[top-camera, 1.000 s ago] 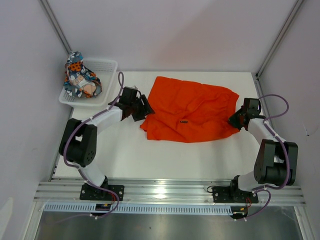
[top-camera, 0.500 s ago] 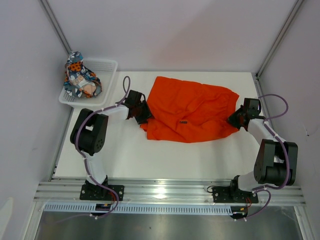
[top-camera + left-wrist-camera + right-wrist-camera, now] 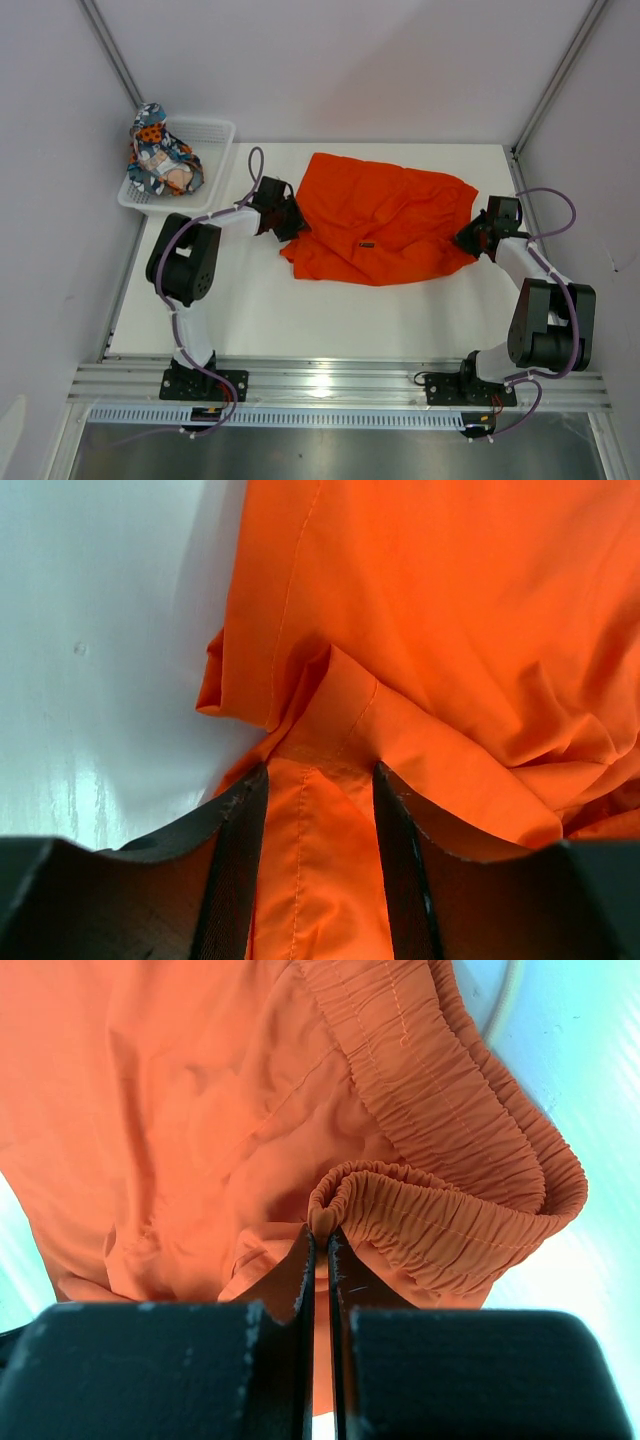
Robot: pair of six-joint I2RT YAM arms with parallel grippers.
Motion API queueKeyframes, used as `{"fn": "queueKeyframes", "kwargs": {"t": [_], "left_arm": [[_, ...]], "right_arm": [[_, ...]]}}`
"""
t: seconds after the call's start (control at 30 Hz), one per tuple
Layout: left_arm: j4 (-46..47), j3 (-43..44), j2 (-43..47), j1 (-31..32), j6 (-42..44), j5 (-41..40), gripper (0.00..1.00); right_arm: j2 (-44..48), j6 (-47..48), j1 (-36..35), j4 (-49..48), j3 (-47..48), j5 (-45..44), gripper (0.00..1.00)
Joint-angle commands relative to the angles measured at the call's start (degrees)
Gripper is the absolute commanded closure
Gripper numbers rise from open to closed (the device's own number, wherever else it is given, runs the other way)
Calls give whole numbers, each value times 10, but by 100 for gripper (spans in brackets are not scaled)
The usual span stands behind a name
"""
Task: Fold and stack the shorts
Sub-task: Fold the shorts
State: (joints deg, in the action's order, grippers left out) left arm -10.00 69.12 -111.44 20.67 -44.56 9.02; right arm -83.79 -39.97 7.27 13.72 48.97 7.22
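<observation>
The orange shorts [image 3: 385, 220] lie spread and rumpled on the white table. My left gripper [image 3: 288, 222] is at their left edge. In the left wrist view its jaws [image 3: 318, 770] stand apart, and a seamed flap of the orange shorts [image 3: 320, 860] fills the gap between the fingers. My right gripper [image 3: 470, 240] is at the right edge, shut on a fold of the elastic waistband [image 3: 400, 1200], which bunches up at the fingertips [image 3: 320, 1232]. The printed shorts [image 3: 160, 160] sit crumpled in the basket.
A white mesh basket [image 3: 215, 135] stands at the table's back left corner. Grey walls and slanted metal posts close in the left, right and back sides. An aluminium rail carrying both arm bases runs along the near edge.
My left gripper has come down at the shorts' left edge and its jaws have narrowed around the fabric. The right gripper and the shorts' right side have stayed put.
</observation>
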Motion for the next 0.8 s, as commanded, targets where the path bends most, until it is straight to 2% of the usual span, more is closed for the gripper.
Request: {"fn": "queueKeyframes", "kwargs": {"t": [0.0,0.37,0.5,0.6,0.77], "left_arm": [[23,13,-3,3,8,-12,50],[46,15,-3,3,37,-51,51],[53,17,-11,6,45,-51,54],[63,20,-16,10,50,-41,62],[76,15,-10,15,52,-21,63]], "right_arm": [[3,9,2,-22,-1,13,100],[7,13,2,-31,-5,29,100],[6,11,2,-34,-6,35,100],[6,11,2,-36,-7,38,100],[5,13,3,-35,-7,37,100]]}}
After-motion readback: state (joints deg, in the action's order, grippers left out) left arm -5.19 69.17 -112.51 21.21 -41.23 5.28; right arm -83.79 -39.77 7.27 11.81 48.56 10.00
